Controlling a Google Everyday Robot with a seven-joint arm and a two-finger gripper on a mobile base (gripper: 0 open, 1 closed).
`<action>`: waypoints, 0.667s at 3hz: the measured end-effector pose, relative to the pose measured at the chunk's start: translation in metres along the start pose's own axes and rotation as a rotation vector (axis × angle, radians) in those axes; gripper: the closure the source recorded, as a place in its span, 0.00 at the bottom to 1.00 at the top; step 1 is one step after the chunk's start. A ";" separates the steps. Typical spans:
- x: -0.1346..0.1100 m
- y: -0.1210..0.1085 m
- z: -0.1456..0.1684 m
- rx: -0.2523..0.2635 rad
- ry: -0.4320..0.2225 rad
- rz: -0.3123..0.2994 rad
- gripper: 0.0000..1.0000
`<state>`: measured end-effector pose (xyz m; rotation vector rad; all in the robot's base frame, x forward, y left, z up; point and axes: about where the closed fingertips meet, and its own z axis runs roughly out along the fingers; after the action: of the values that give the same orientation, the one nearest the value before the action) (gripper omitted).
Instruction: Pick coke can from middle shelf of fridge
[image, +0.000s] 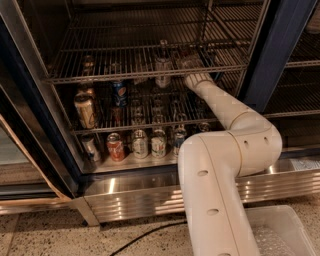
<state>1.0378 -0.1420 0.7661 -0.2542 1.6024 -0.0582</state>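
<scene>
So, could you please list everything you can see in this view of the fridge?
fridge: one, navy posts, steel base, fills view
upper wire rack: one, chrome, across fridge
lower wire rack: one, chrome, beneath it
tall container: one, colour unclear, lower rack, left of hand
Pepsi can: one, blue, lower rack
tan can: one, lower rack, left
red can: one, fridge floor, left
pale cans: two, whitish, right of red can
cable: one, black, ground
arm: one, white, extends into fridge
hand: one, greyish, at upper rack's front
</scene>
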 end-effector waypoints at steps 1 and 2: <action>-0.007 -0.001 -0.006 -0.015 0.004 -0.008 1.00; -0.015 0.002 -0.013 -0.038 0.004 -0.018 1.00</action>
<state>1.0254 -0.1385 0.7813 -0.2979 1.6069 -0.0424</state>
